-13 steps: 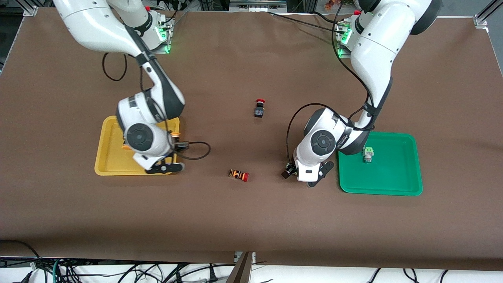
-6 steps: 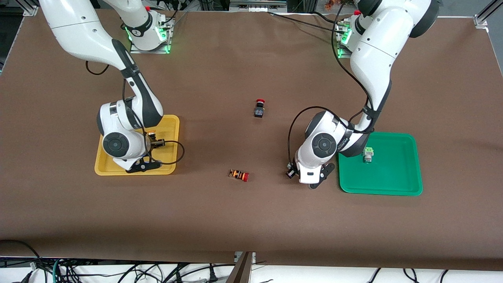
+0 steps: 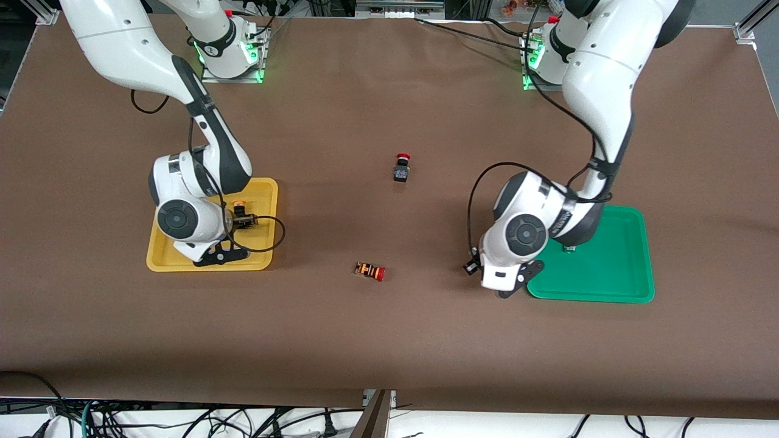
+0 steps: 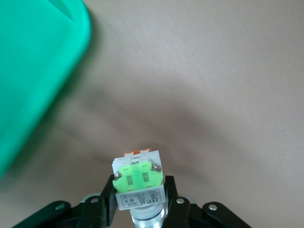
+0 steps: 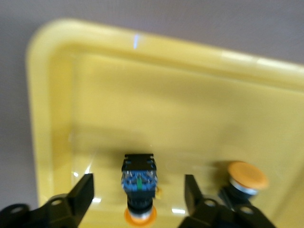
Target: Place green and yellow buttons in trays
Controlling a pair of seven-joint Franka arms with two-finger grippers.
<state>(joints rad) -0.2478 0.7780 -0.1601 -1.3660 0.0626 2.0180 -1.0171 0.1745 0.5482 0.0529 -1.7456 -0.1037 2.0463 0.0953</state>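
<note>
My left gripper [image 3: 510,283] hangs over the table just beside the green tray [image 3: 608,274], at its rim toward the right arm's end. It is shut on a pale-green and silver button [image 4: 139,183]; the tray's corner [image 4: 33,61] shows beside it. Another green button in that tray is almost hidden under the left wrist. My right gripper [image 3: 213,255] is open over the yellow tray [image 3: 263,188]. A yellow-capped button [image 5: 139,183] lies on the tray floor [image 5: 156,104] between its spread fingers. A second yellow button [image 5: 244,178] lies beside it. One shows in the front view [image 3: 240,213].
A red-capped black button [image 3: 401,167] stands mid-table. A red-capped button with an orange-striped body [image 3: 370,271] lies nearer the front camera, between the two trays. Brown table surface surrounds them.
The right gripper moved in over the yellow tray and let go of the yellow button. The left gripper closed on the green button.
</note>
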